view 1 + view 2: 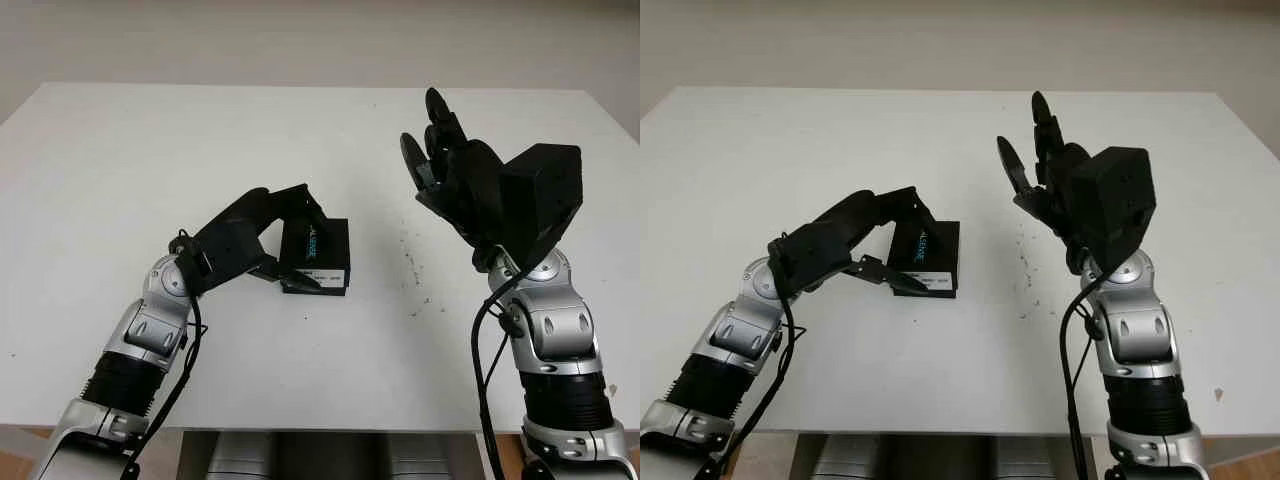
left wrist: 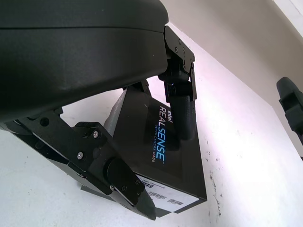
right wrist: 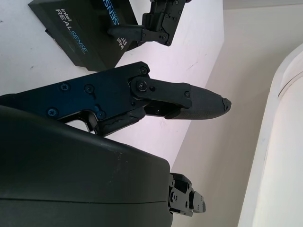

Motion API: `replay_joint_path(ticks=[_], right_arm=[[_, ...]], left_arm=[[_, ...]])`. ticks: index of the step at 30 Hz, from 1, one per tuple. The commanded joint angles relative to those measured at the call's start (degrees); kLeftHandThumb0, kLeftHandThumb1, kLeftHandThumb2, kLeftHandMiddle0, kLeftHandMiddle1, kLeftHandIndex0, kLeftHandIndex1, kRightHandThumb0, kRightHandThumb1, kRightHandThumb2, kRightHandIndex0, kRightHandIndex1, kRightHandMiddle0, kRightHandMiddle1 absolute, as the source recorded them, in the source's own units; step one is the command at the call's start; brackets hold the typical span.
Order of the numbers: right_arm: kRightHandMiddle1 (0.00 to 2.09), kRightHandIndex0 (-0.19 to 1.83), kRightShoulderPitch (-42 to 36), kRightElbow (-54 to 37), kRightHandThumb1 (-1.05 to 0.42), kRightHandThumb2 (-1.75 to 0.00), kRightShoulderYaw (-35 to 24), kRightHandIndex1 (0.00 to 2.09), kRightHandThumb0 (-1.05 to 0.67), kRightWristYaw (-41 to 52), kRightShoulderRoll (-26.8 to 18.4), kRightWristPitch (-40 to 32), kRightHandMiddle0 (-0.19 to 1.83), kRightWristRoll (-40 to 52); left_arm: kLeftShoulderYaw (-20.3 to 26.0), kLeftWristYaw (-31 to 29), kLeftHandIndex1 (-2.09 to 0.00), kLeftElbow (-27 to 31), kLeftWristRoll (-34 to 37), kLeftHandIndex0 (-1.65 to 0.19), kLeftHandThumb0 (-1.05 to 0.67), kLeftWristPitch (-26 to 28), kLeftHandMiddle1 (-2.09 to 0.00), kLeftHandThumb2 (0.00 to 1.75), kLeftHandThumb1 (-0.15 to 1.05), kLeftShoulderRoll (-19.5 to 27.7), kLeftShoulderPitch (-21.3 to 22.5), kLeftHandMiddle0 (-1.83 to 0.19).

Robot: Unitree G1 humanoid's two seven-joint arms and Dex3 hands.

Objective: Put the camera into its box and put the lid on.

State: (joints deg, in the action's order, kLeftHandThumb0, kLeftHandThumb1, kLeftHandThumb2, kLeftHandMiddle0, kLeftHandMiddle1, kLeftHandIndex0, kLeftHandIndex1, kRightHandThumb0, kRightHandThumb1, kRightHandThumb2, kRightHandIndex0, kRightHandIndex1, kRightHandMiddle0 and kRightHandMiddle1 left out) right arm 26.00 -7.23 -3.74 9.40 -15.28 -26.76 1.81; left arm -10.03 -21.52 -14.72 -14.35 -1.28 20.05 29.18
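Observation:
A black camera box (image 1: 325,255) printed "Intel RealSense" lies on the white table (image 1: 130,150), a little left of centre, with its lid on top. A grey edge of the base shows under the lid (image 2: 161,156). My left hand (image 1: 300,245) is closed on the box. One finger (image 2: 182,109) lies across the lid top, and the thumb (image 2: 118,175) presses the near side by the barcode label. My right hand (image 1: 425,135) is open and raised above the table to the right of the box, well apart from it. The camera itself is hidden.
A few small dark specks (image 1: 410,260) dot the table between the box and my right arm. The table's front edge (image 1: 320,428) runs just before both forearms, and the back edge meets a pale wall.

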Motion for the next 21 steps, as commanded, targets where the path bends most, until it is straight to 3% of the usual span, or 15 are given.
replay_joint_path(ticks=[1,11,13,14,15,16,17,19,21], right_arm=[[0.05,-0.19,0.2,-0.7,-1.05,-0.54,-0.6,0.00,-0.70,0.1,-0.2,0.3,-0.18,0.4],[0.02,-0.19,0.0,-1.5,-1.05,-0.54,-0.8,0.00,-0.68,0.6,-0.6,0.2,-0.19,0.6],[0.02,-0.19,0.2,-1.5,-1.05,-0.54,-0.6,0.00,-0.69,0.4,-0.7,-0.4,-0.18,0.3],[0.02,-0.19,0.3,-1.6,-1.05,-0.54,-0.6,0.00,-0.69,0.3,-0.6,-0.6,-0.19,0.3],[0.02,-0.19,0.4,-1.5,-1.05,-0.54,-0.7,0.00,-0.69,0.3,-0.5,-0.7,-0.19,0.4],[0.02,-0.19,0.5,-1.6,-1.05,-0.54,-0.6,0.00,-0.69,0.3,-0.5,-0.8,-0.19,0.4],[0.02,-0.19,0.5,-1.6,-1.05,-0.54,-0.5,0.00,-0.70,0.3,-0.6,-1.0,-0.19,0.2],[0.01,-0.19,0.5,-1.6,-1.05,-0.54,-0.3,0.00,-0.69,0.4,-0.8,-0.9,-0.19,0.0],[0.00,-0.19,0.3,-1.5,-1.05,-0.54,-0.1,0.00,-0.68,0.3,-1.1,0.0,-0.19,-0.5]], left_arm=[[0.0,0.3,-1.44,0.0,-0.2,-0.29,-0.13,0.4,-1.58,0.06,0.98,0.0,0.5,-0.44],[-1.1,-0.2,-1.44,-0.2,-0.8,-0.28,-0.15,0.7,-1.56,0.05,0.97,0.2,0.2,-0.43],[-2.3,-1.6,-1.36,0.5,-2.2,-0.27,-0.22,1.4,-1.38,0.05,0.97,1.4,0.3,-0.39],[-2.8,-3.3,-1.27,0.8,-2.2,-0.23,-0.31,1.7,-1.19,0.05,0.98,1.9,0.4,-0.33],[-3.4,-5.3,-1.10,1.0,-2.2,-0.18,-0.40,1.8,-0.86,0.06,1.00,2.7,0.7,-0.27],[-4.0,-7.1,-0.79,1.1,-2.5,-0.15,-0.53,1.7,-0.43,0.09,1.03,3.5,0.9,-0.24],[-4.8,-9.0,-0.54,1.5,-3.3,-0.16,-0.63,2.3,-0.25,0.16,1.04,4.3,1.2,-0.18],[-6.4,-11.2,-0.18,2.7,-5.4,-0.10,-0.77,3.1,-0.07,0.38,1.05,5.8,1.4,0.06],[-7.5,-11.6,-0.09,3.9,-7.6,-0.05,-0.80,3.5,-0.04,0.48,1.05,6.6,1.4,0.13]])
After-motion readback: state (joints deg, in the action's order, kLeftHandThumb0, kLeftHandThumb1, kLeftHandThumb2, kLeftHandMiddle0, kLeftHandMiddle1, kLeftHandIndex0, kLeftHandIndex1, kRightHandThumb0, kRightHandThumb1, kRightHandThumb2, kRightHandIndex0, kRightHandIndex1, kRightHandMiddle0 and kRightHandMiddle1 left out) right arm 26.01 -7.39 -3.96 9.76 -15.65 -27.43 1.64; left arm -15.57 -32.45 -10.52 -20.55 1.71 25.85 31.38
